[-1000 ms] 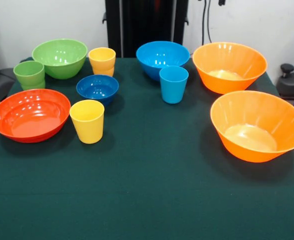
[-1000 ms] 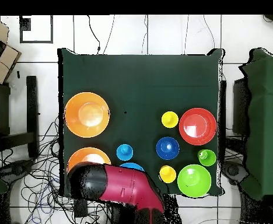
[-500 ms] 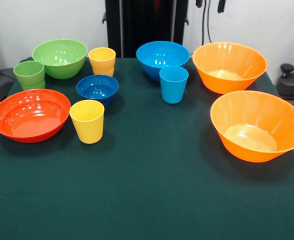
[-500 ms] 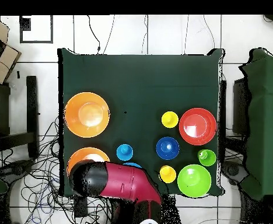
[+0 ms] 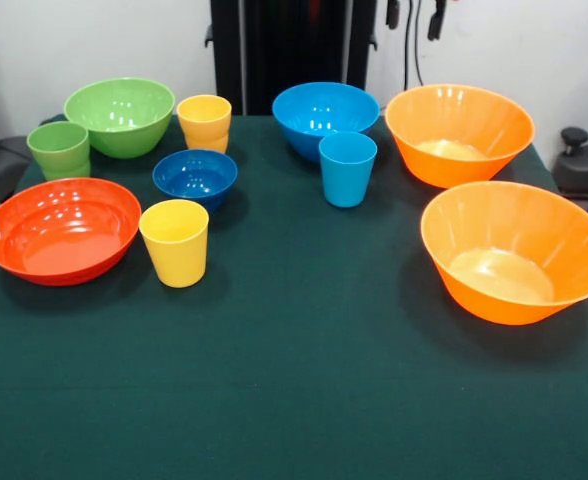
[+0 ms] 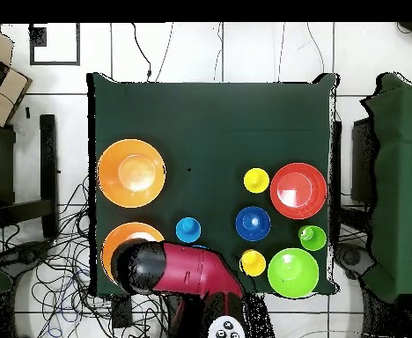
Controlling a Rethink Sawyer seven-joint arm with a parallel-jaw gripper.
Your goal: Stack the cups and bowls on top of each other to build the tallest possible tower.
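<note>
Gripper [image 5: 414,17] only peeks in at the top edge of the front view, high above the light blue bowl [image 5: 325,113] and far orange bowl [image 5: 459,133] (how far open, I can't tell); all 4 cups and 6 bowls sit apart on the desk [image 5: 304,380], nothing stacked.

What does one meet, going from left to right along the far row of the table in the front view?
Green cup → green bowl → yellow cup → light blue bowl → orange bowl.
</note>
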